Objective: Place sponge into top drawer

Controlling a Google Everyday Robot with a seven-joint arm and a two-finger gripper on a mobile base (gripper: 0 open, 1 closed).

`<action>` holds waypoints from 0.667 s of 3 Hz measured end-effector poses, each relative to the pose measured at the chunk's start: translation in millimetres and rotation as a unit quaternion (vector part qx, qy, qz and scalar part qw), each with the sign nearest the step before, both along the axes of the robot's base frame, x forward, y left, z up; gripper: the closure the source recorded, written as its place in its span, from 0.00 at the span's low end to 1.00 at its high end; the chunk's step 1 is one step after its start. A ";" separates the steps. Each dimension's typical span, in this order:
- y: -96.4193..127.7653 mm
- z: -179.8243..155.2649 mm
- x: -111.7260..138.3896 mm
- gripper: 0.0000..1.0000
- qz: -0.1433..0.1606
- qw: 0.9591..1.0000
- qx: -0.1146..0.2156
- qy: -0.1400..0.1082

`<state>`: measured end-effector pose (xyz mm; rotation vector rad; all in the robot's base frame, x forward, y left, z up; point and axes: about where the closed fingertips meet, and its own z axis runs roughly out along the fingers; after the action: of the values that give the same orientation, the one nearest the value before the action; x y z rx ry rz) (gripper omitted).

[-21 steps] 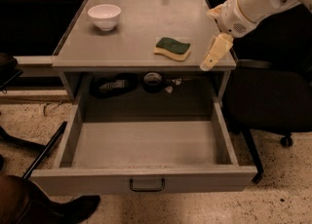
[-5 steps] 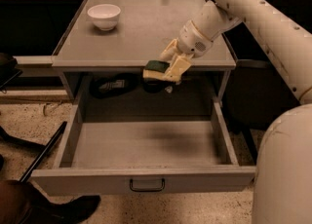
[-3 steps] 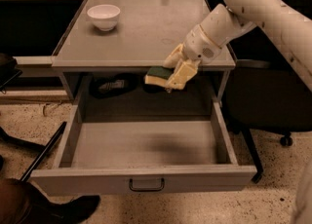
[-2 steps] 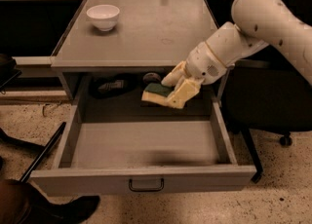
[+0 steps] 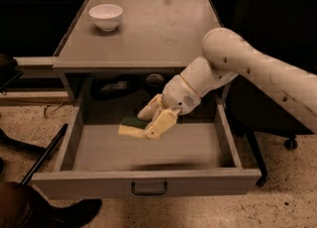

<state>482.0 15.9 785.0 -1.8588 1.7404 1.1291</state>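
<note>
The gripper (image 5: 150, 122) hangs inside the opening of the pulled-out top drawer (image 5: 208, 183), above its floor, with its two pale fingers (image 5: 161, 123) pinching the sponge (image 5: 130, 130). The sponge sticks out to the side of the fingers away from the arm, tilted, yellow foam downward and the green scrub layer on top. It appears to be clear of the drawer floor, with a faint shadow on the grey metal below it and nearer the front.

In my judgement the carry is nearly over and the release is the step in hand. The next move calls for a short descent, or simply parting the fingers where they are, since the sponge is well within the drawer walls on every side.

The arm reaches in from the right side of the gripper, wrist bent downward, forearm sloping up and away past the corner of the table top (image 5: 148, 33). Behind the gripper, under the table top, some dark items (image 5: 115, 86) lie in shadow. Well beyond it, on the table top, stands a white bowl (image 5: 105, 16). Below and in front of it, the drawer's loop handle (image 5: 149, 189) sits in the middle of the front panel.
</note>
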 end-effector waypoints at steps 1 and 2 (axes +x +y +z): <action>29.1 -22.7 5.9 1.00 0.001 0.999 -0.038 -0.035; 32.9 -49.2 27.3 1.00 -0.050 0.986 -0.124 -0.102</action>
<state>509.4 48.8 735.8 -1.9237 1.8991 0.6837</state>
